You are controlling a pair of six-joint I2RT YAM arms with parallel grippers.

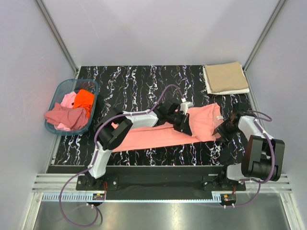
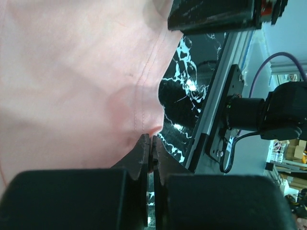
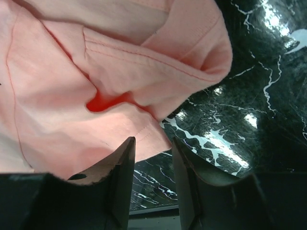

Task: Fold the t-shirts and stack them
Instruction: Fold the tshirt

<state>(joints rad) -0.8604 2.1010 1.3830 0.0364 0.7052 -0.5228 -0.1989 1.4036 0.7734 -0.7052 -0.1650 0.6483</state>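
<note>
- The salmon-pink t-shirt [image 1: 158, 136] lies across the middle of the black marbled table [image 1: 144, 81], drawn out into a long band from near the left arm's elbow towards the right side
- Its right end is wider and bunched, with loose folds and a stitched hem showing in the right wrist view [image 3: 144, 62]
- The left gripper [image 1: 185, 127] is stretched out over the middle of that shirt; from its own camera the fingers are pressed tight together [image 2: 149, 143], and the shirt's seamed edge [image 2: 96, 96] runs right down into the tips, so it looks pinched there
- The right gripper [image 1: 224, 130] sits low at the shirt's right edge, its fingers spread with a clear gap [image 3: 153, 146]; the hem lies just at and behind the fingertips, but they are not closed on it
- A tan t-shirt [image 1: 225, 77] rests folded into a neat rectangle at the far right corner of the table, well apart from both grippers
- On the left edge stands a teal basket [image 1: 57, 88] holding crumpled tees: an orange t-shirt [image 1: 84, 100], a light pink t-shirt [image 1: 68, 99] beside it, and a dusty rose t-shirt [image 1: 64, 117] spilling over the near rim
</note>
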